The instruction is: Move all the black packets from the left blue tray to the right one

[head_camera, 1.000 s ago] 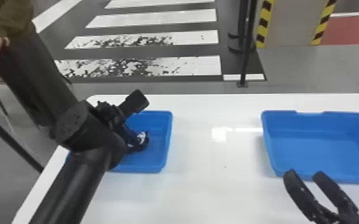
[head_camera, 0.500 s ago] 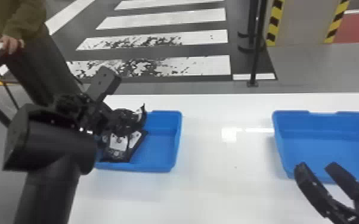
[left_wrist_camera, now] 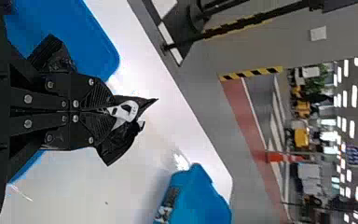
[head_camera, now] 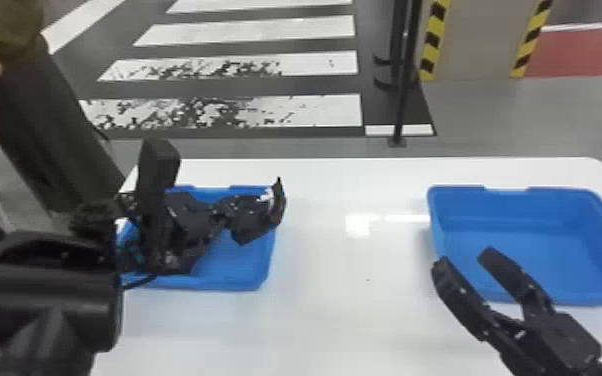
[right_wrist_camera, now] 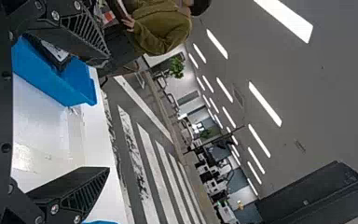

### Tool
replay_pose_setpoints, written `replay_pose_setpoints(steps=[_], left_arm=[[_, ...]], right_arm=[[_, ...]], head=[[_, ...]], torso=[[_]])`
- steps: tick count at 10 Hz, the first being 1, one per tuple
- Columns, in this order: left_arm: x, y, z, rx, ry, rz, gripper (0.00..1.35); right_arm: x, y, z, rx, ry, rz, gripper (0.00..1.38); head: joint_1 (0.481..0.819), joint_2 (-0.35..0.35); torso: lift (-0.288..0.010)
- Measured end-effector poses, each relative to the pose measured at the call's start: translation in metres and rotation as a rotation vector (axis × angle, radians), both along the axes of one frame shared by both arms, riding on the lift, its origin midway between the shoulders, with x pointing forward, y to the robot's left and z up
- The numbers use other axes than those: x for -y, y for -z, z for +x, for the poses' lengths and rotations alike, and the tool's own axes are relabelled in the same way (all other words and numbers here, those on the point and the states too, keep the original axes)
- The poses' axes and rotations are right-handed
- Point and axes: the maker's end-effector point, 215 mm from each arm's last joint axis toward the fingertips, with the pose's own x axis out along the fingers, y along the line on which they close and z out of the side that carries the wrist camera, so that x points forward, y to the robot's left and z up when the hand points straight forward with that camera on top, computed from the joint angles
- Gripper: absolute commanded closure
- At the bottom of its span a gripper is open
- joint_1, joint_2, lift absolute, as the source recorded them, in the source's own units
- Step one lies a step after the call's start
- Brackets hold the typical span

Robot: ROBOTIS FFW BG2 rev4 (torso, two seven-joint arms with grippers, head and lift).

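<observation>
black packet [left_wrist_camera: 116, 144] in left end effector [head_camera: 229, 209], white printed patch [left_wrist_camera: 127, 111]

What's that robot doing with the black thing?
Its left gripper is pinching a black packet, held up at the left blue tray. At least one more black packet lies in that tray. The packets are meant for the right blue tray, and the held one isn't there yet. The right gripper is open near that right tray.

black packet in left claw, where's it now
In the head view, left of centre, the black packet is gripped by the left claw near the right rim of the left blue tray.
</observation>
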Motion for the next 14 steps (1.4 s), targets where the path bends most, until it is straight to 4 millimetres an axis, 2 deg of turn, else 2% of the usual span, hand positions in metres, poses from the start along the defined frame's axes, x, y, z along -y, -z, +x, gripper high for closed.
replay_pose_setpoints(steps=[3,4,6,8,12,14], left_arm=[[0.071,-0.033,-0.022,0.037,0.146,-0.377,1.13],[0.084,-0.044,-0.028,0.039,0.176,-0.459,1.13],[0.105,-0.062,-0.037,0.037,0.224,-0.568,1.13],[0.123,-0.073,-0.043,0.036,0.261,-0.621,1.13],[0.157,-0.087,-0.050,0.036,0.316,-0.684,1.13],[0.179,-0.092,-0.058,0.020,0.366,-0.705,1.13]], right_arm=[[-0.013,0.005,0.007,0.011,-0.070,-0.086,0.16],[-0.015,0.005,0.011,0.020,-0.082,-0.153,0.16],[-0.014,0.005,0.020,0.046,-0.102,-0.301,0.16],[-0.028,0.004,0.027,0.057,-0.148,-0.359,0.16],[-0.073,-0.006,0.029,0.074,-0.240,-0.319,0.16],[-0.083,-0.008,0.035,0.076,-0.260,-0.297,0.16]], head=[[0.695,0.020],[0.695,0.000],[0.695,-0.033],[0.695,-0.040],[0.695,-0.025],[0.695,-0.041]], torso=[[-0.140],[-0.140],[-0.140],[-0.140],[-0.140],[-0.140]])
